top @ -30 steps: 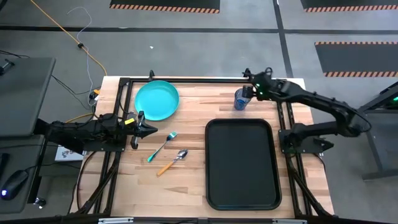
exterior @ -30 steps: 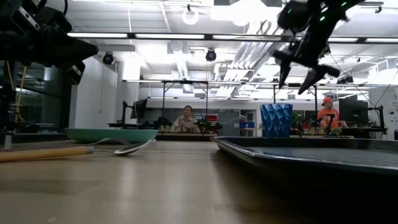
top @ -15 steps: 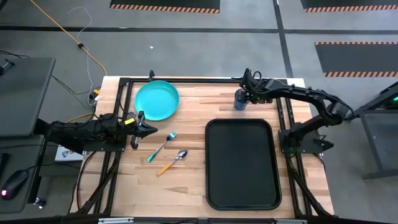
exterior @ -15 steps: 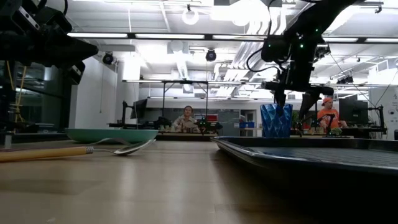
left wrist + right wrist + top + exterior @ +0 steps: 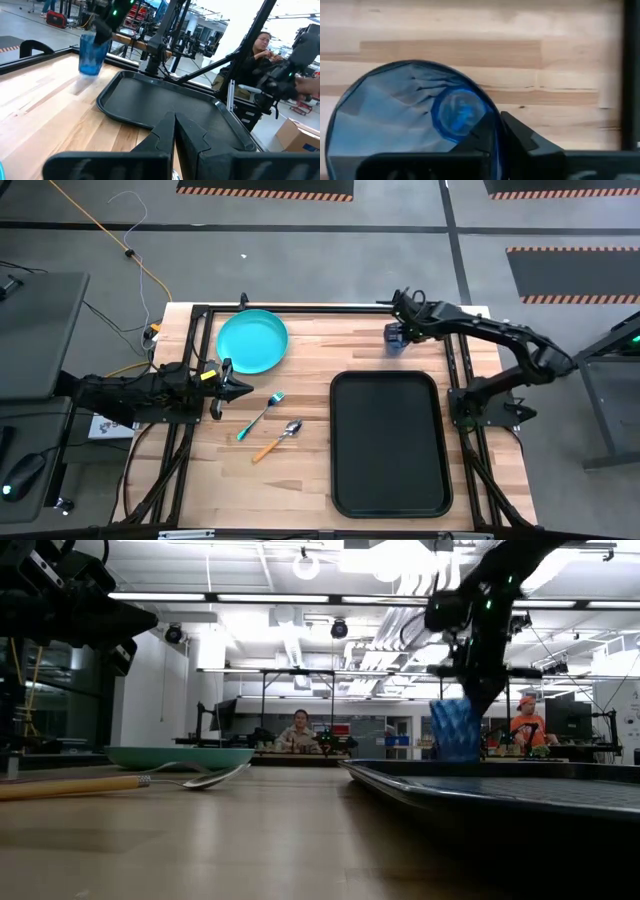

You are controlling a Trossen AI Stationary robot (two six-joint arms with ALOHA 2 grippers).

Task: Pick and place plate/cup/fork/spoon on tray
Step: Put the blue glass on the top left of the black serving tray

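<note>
The cup (image 5: 396,338) has shifted toward three o'clock, now gripped by the right pincer (image 5: 404,330).
Left pincer (image 5: 240,387) waits clenched at nine o'clock; cup hangs at twelve o'clock of the tray (image 5: 389,443). A loose grip could drop it.

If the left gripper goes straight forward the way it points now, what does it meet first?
The left gripper points across the table toward the tray. It meets neither the fork nor the tray's rim, but passes well above both.
</note>
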